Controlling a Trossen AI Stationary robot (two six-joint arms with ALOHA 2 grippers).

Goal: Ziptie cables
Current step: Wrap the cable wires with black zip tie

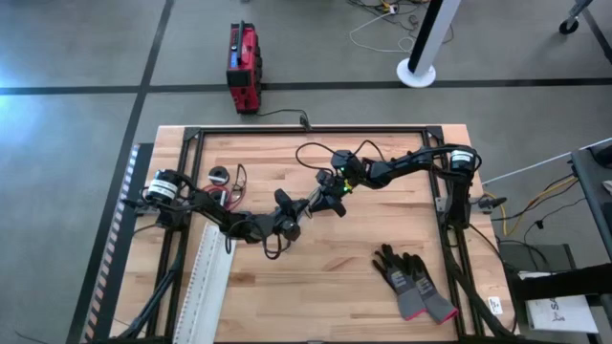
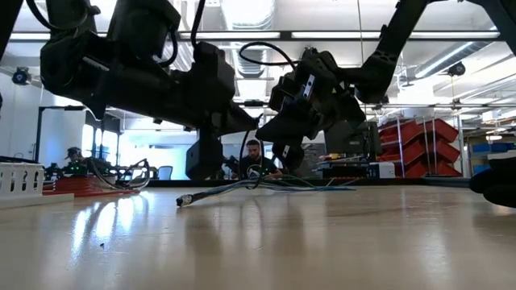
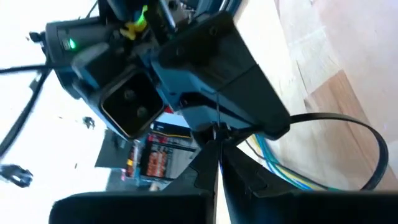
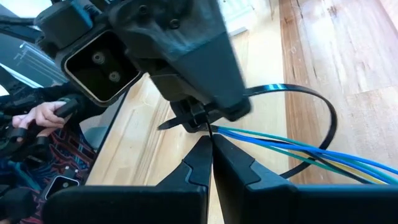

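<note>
step: closing zip tie [image 4: 311, 106] loop round cables [image 4: 311, 155], mid-desk [image 1: 382, 296] | left gripper [image 1: 308, 206]: clenched on tie's tail | right gripper [image 1: 337, 183]: clenched on tie's head | next: likely pull tail through, cinching loop snug

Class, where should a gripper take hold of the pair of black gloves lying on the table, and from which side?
By the grey cuffs of the black fabric gloves, coming straight down from above: the pair lies flat on the wooden table, and the cuffs look the thickest edge.
</note>
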